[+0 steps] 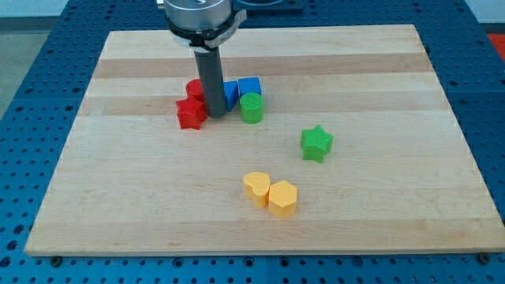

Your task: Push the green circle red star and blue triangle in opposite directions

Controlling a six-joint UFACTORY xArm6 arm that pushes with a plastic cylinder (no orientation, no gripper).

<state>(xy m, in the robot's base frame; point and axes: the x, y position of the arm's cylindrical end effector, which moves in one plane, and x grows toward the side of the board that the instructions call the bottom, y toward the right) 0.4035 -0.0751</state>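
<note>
1 tool tip [215,115] between red star [190,113] and green circle [252,108].

The arm's straight dark rod descends upright from its silver mount at the view's top, my tip [214,116] touching the board.

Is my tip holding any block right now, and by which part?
Nothing is held. My tip sits inside the cluster, between the red star and the green circle.
</note>
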